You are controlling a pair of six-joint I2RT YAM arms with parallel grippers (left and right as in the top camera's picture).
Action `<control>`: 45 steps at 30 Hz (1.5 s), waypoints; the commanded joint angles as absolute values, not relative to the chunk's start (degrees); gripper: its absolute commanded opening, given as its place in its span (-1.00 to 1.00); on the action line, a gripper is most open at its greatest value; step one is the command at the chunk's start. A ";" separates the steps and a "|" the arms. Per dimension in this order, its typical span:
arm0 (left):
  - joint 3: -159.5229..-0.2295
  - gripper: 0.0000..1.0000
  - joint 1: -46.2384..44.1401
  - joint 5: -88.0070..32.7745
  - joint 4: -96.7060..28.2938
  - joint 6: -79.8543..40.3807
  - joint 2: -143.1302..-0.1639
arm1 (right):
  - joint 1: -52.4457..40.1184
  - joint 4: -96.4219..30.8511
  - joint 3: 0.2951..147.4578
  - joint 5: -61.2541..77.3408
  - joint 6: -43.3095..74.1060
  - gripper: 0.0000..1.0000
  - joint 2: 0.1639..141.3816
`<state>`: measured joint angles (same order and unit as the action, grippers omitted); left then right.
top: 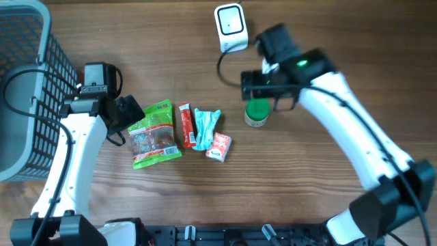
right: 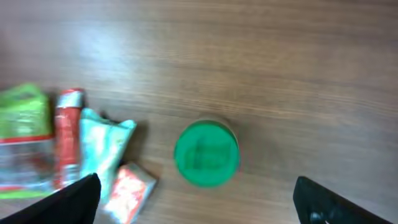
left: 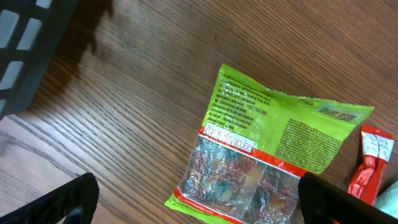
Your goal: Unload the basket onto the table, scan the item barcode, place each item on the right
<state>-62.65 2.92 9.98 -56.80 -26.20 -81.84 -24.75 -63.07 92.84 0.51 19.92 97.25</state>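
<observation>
— Left fingertips [left: 68, 199] sit in the bottom corners of your wrist view. Apart or together?
— Apart, as wide as they go. My left gripper [left: 199, 208] holds nothing. It hangs over the far left corner of the green bag [left: 261, 149], which lies flat on the table [left: 124, 93].
— And the right?
— My right gripper [right: 199, 202] is spread just as wide, and its fingertips [right: 65, 199] are clear of everything.
— Where's the item?
— The jar [right: 206, 154] stands upright on the wood below my right gripper, green lid up, touching neither finger.
— What lies around it?
— To its left is a row of packets. The small red packet [right: 127, 190] comes first, then the teal pouch [right: 102, 149] against it, then the red stick [right: 68, 137], which lies just beside the bag.
— Farther off?
— The white scanner [top: 231, 27] lies by the far edge with its cable running off that way, apart from the jar. The grey basket [top: 27, 89] fills the far left corner, beside my left arm.
</observation>
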 commanded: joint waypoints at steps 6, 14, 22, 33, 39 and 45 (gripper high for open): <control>-63.44 1.00 3.16 9.87 -56.82 -25.71 -81.65 | -22.46 -65.69 94.06 6.50 26.74 0.89 96.23; -63.46 1.00 3.18 9.87 -56.82 -25.71 -81.65 | -25.26 -54.89 78.02 1.74 32.49 0.87 97.08; -63.46 1.00 3.18 9.87 -56.82 -25.71 -81.65 | -27.81 -41.63 67.55 -2.59 31.88 0.75 98.06; -63.46 1.00 3.18 9.87 -56.82 -25.71 -81.65 | -27.81 -40.77 67.00 -4.05 31.90 0.54 98.06; -63.46 1.00 3.18 9.87 -56.82 -25.71 -81.65 | -27.79 -41.60 67.00 -4.05 25.26 0.36 98.06; -63.46 1.00 3.16 9.87 -56.82 -25.71 -81.65 | -27.79 -42.02 67.00 -4.05 20.58 0.39 98.06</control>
<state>-62.65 2.92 9.98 -56.82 -26.17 -81.84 -27.62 -41.28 67.57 -2.68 25.54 97.43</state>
